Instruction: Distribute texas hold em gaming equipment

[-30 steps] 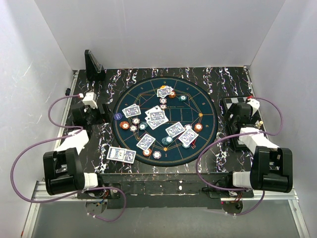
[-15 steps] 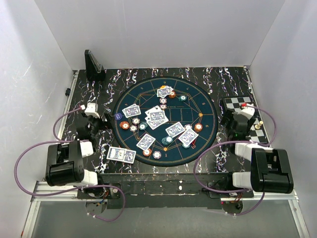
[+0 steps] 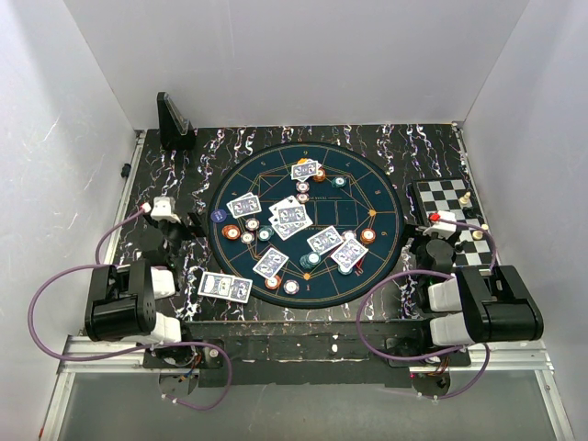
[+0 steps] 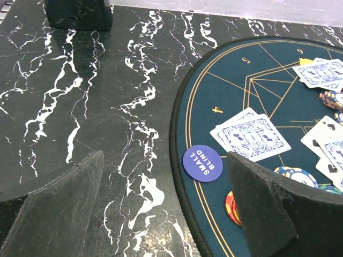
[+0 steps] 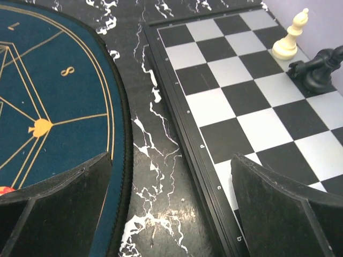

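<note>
Several playing cards (image 3: 292,216) with blue-white backs and striped poker chips (image 3: 367,236) lie scattered on the round teal mat (image 3: 386,197). One pair of cards (image 3: 225,287) lies off the mat at the near left. A purple "SMALL BLIND" disc (image 4: 202,163) sits on the mat's left edge, next to cards (image 4: 252,136) and an orange chip (image 4: 233,206). My left gripper (image 3: 179,230) is open and empty over the marbled table left of the mat (image 4: 166,214). My right gripper (image 3: 430,241) is open and empty between the mat and the chessboard (image 5: 171,209). I see no red-black triangular marker.
A black-white chessboard (image 3: 455,216) lies at the right, with a white piece (image 5: 290,36) and a black piece (image 5: 321,67) on it. A black upright stand (image 3: 173,124) is at the far left corner and also shows in the left wrist view (image 4: 79,13). White walls enclose the table.
Both arms have turned their grippers. The right arm has uncovered more of the chessboard. Cards and chips have not moved.
</note>
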{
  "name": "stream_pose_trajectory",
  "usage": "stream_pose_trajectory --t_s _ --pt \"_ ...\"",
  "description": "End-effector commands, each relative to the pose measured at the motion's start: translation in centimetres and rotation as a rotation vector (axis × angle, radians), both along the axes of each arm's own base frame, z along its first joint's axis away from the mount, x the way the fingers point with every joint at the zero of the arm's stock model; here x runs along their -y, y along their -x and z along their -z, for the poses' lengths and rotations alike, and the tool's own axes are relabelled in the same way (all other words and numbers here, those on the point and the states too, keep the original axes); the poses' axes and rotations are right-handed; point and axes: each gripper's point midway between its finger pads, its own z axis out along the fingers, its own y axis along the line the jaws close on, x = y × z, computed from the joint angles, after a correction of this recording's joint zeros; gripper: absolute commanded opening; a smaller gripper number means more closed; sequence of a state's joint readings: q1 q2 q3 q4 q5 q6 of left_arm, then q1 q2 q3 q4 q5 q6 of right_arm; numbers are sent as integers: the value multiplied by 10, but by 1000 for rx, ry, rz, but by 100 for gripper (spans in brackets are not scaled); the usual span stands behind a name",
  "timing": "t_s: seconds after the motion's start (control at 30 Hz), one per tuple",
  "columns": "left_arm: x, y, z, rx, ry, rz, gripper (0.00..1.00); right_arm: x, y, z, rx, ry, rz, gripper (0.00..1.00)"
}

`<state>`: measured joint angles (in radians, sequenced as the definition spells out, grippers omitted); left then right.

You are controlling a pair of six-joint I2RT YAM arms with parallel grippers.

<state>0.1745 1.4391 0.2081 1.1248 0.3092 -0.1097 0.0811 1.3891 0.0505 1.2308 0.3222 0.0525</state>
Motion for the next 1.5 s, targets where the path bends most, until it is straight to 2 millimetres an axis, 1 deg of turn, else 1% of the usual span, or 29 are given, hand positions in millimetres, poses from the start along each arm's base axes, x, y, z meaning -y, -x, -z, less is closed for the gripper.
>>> stream_pose_trajectory --t_s 0.0,0.07,0.1,0.13,0.2,0.27,0.3,0.37,0.4,0.43,0.47,0.5,0.53,0.57,0.67,0.73,0.8,0.83,0.87,0.9,0.93,0.97,1.0,1.03,1.1,1.17,1.27,1.33,1.47 --pt "-4 -3 1 24 -27 -37 98 4 -16 -58 215 -8 31 98" --pt "-3 -10 4 2 -31 -24 98 7 -28 -54 154 -8 56 99" --pt "-3 -11 10 -47 -44 -37 98 6 -34 -49 113 -3 58 98" --pt "0 -15 9 -48 -55 -47 98 4 -39 -49 94 -7 40 98" --pt "1 -17 11 -54 -59 -48 98 6 -40 -44 69 -25 30 98" --pt "2 -16 10 -57 -63 -43 98 6 -42 -45 67 -29 18 98" --pt "3 -17 8 -40 -61 -41 98 1 -39 -43 61 -17 -15 98" --pt "4 -16 10 -53 -62 -35 98 -35 -29 -49 107 55 -254 98" --pt "4 -16 9 -50 -61 -34 98 -38 -22 -47 115 55 -276 98" --pt "5 -16 9 -47 -61 -33 98 -38 -20 -44 109 57 -281 98" --pt "5 -17 8 -44 -63 -33 98 -36 -26 -45 102 48 -261 98" --pt "5 -18 8 -49 -67 -27 98 -26 -34 -43 69 33 -200 98" --pt "6 -17 10 -60 -67 -22 100 -14 -45 -43 39 -2 -118 98" --pt "6 -18 11 -57 -67 -22 100 0 -49 -39 15 -45 -80 98" --pt "6 -18 10 -58 -68 -21 100 0 -47 -37 6 -65 -101 98" --pt "6 -18 9 -52 -70 -21 100 0 -44 -41 26 -58 -104 98" --pt "6 -17 10 -56 -70 -21 100 -17 -38 -42 52 -23 -204 98" --pt "6 -18 9 -49 -69 -19 100 -23 -31 -44 83 -9 -241 98" --pt "6 -17 10 -52 -70 -19 100 -24 -24 -48 127 -4 -245 98" --pt "6 -17 10 -53 -70 -21 100 -24 -19 -48 141 -3 -242 98" --pt "6 -18 9 -52 -70 -21 100 -21 -20 -46 134 -11 -221 98" --pt "6 -17 9 -52 -70 -19 100 -9 -28 -46 121 -31 -149 98" --pt "6 -17 10 -55 -70 -19 100 2 -35 -37 59 -58 -73 98" --pt "6 -17 10 -53 -70 -19 100 9 -45 -35 -7 -81 -19 98" --pt "7 -17 9 -52 -70 -18 100 8 -44 -46 67 -65 -34 98" --pt "6 -17 10 -55 -70 -21 100 9 -41 -40 32 -69 -28 98" --pt "6 -18 9 -53 -70 -21 100 9 -43 -44 62 -62 -35 98" --pt "6 -18 9 -53 -70 -19 100 9 -42 -40 39 -67 -32 98" --pt "6 -18 9 -52 -70 -21 100 8 -43 -43 52 -66 -35 98"
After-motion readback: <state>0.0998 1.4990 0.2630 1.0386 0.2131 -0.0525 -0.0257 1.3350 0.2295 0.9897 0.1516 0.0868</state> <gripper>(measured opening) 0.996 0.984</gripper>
